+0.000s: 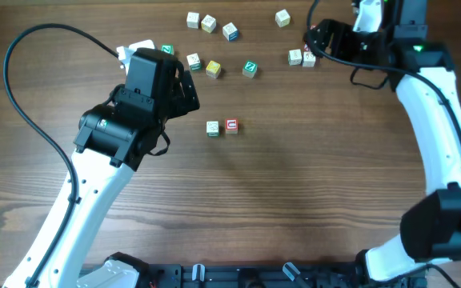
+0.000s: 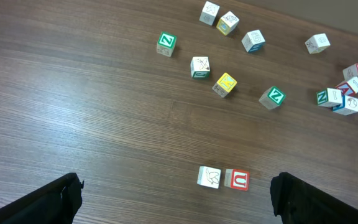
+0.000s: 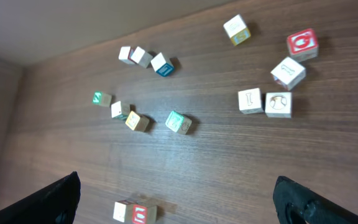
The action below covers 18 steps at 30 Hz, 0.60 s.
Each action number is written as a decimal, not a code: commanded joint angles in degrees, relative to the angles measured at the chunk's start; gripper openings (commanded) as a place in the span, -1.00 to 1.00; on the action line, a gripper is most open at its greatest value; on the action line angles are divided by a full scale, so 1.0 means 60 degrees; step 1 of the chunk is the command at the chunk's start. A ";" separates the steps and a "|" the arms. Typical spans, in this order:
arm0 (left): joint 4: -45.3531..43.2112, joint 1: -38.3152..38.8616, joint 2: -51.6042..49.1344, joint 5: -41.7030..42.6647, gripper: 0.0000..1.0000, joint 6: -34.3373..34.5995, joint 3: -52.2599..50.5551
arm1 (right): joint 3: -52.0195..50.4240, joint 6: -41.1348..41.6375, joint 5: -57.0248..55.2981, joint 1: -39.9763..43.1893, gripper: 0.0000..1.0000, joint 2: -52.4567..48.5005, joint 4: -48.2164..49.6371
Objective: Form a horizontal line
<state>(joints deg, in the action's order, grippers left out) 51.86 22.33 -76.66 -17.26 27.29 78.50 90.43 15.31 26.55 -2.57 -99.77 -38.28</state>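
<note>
Two-cube horizontal line (image 1: 222, 126): pale green-trimmed close to red-marked.

Short row of tiny wooden cubes (image 1: 222, 126) sits mid-worktop (image 1: 294, 200), two strong: pale green-trimmed cube (image 1: 212, 128) close to red-marked cube (image 1: 231, 126), both flat, level.

We saw a short row (image 1: 222, 126) near the middle of the table (image 1: 294, 208), two cubes in all: a green-trimmed cube (image 1: 212, 128) close to a red-marked cube (image 1: 231, 126) on its right. Loose cubes (image 1: 208, 24) lay scattered beyond it toward the far edge, among them a yellow cube (image 1: 213, 70) and a green cube (image 1: 250, 68). The left arm (image 1: 134, 120) hung over the table just left of the row. The right arm (image 1: 422, 88) reached into the far right corner, beside a pair of pale cubes (image 1: 302, 58).
</note>
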 commanded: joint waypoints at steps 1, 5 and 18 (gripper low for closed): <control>-0.0018 -0.0055 0.0080 0.0044 1.00 0.0018 0.0080 | 0.0510 -0.0550 -0.0925 -0.0565 0.99 -0.0659 0.0080; -0.0018 -0.0055 0.0080 0.0044 1.00 0.0018 0.0080 | 0.1330 -0.0608 -0.2182 -0.1013 0.99 -0.1891 0.0135; -0.0018 -0.0055 0.0080 0.0044 1.00 0.0018 0.0080 | 0.2634 -0.0805 -0.2732 -0.1224 0.99 -0.5526 0.1934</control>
<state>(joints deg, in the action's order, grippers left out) 51.86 22.33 -76.66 -17.26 27.31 78.50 104.51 11.40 11.42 -9.52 -131.00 -29.69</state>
